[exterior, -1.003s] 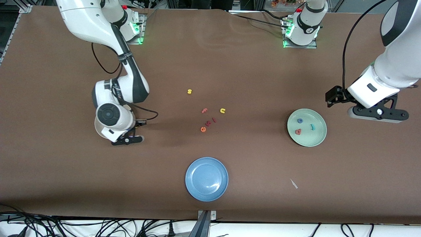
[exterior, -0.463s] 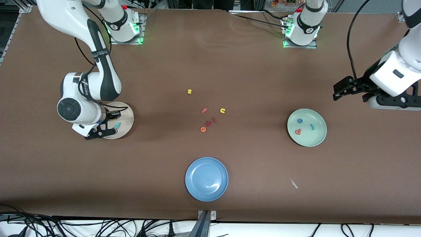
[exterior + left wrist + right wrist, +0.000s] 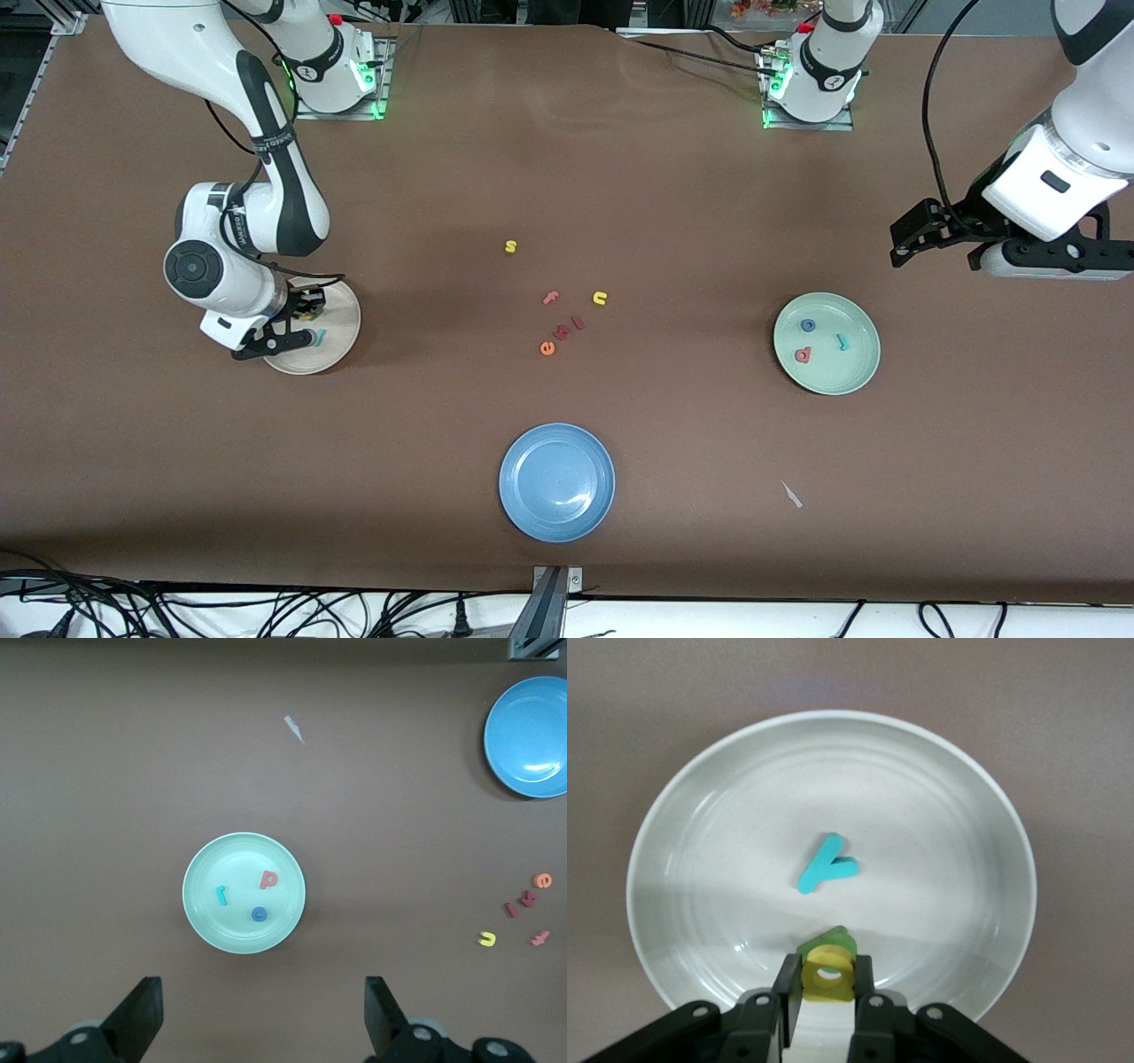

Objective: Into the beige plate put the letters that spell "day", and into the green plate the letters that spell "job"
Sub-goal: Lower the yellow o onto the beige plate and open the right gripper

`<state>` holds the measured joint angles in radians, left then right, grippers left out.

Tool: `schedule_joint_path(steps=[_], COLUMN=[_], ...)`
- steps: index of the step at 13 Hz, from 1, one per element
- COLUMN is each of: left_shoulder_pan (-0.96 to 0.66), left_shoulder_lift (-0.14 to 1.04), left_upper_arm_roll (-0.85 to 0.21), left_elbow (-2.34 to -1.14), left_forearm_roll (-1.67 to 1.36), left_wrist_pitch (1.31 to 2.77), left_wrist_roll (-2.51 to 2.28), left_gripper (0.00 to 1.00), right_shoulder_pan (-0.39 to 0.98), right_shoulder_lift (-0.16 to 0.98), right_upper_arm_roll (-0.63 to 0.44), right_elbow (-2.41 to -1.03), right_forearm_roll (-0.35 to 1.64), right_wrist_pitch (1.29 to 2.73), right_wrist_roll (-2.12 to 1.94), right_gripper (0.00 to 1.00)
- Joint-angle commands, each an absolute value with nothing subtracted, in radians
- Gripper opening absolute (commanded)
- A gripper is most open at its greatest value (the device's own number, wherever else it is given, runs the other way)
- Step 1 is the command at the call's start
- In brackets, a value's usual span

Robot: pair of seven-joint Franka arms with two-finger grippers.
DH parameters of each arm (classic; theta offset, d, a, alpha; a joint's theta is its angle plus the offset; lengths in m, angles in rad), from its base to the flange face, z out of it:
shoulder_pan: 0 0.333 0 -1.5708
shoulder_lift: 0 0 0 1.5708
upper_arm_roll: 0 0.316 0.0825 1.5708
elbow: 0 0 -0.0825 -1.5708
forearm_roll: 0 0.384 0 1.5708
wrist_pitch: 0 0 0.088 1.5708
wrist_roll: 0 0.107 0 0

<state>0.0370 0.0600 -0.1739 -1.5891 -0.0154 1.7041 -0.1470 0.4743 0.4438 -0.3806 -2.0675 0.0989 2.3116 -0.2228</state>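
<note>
Since the earlier frames the right arm has shifted slightly further toward its own end and now holds the right gripper (image 3: 301, 312) over the beige plate (image 3: 341, 350), while the left arm has drawn back and up toward its end of the bench.

The right gripper pinches the yellow a (image 3: 827, 975) between its fingers (image 3: 788, 988), just above the plate's floor. Directly under the a lies the green d (image 3: 829, 941), only its top edge showing. The teal y (image 3: 826, 863) lies flat near the plate's centre, apart from the other two. The beige plate sits toward the right arm's end of the bench, about midway between the edge with the bases and the camera-side edge.

The green plate (image 3: 858, 372) sits toward the left arm's end of the bench. In it lie the blue o (image 3: 808, 325), the teal j (image 3: 842, 341) and the red d (image 3: 803, 355), each apart from the others.

The left gripper (image 3: 261, 1019) hangs over bare bench between the green plate and the edge with the bases, jaws spread wide and holding nothing; that arm waits.

Near the bench's middle are loose letters: a yellow s (image 3: 510, 246), a pink f (image 3: 551, 298), a yellow u (image 3: 600, 299), and a close row of an orange e (image 3: 547, 348) and two red letters (image 3: 569, 328) too small to read. A blue plate (image 3: 556, 481) sits near the camera-side edge, with nothing in it. A small pale scrap (image 3: 792, 494) lies on the bench between the blue plate and the left arm's end.
</note>
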Motion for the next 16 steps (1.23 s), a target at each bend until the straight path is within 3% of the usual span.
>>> schedule_joint_path(steps=[1, 3, 6, 16], left_shoulder_pan=[0.021, 0.021, 0.012, 0.014], left_shoulder_lift=[0.002, 0.0, 0.002, 0.038], left_upper_arm_roll=[-0.141, -0.143, -0.146, -0.147], left_elbow=[-1.686, -1.71, -1.707, -1.626], left_forearm_roll=[-0.028, -0.018, 0.021, 0.026], left_wrist_pitch=[1.732, 1.73, 1.723, 1.666], left_wrist_roll=[-0.137, -0.141, -0.135, -0.137], left_gripper=[1.0, 1.0, 1.0, 1.0], right_shoulder_pan=[0.482, 0.482, 0.488, 0.583], right_shoulder_lift=[0.403, 0.4, 0.413, 0.408], right_upper_arm_roll=[-0.387, -0.384, -0.379, -0.373], right_elbow=[-2.086, -2.047, -1.936, -1.872], right_forearm_roll=[0.121, 0.133, 0.199, 0.195], right_wrist_pitch=[2.31, 2.26, 2.073, 1.999], right_wrist_roll=[-0.242, -0.238, -0.204, -0.1], right_gripper=[0.99, 1.0, 1.0, 1.0])
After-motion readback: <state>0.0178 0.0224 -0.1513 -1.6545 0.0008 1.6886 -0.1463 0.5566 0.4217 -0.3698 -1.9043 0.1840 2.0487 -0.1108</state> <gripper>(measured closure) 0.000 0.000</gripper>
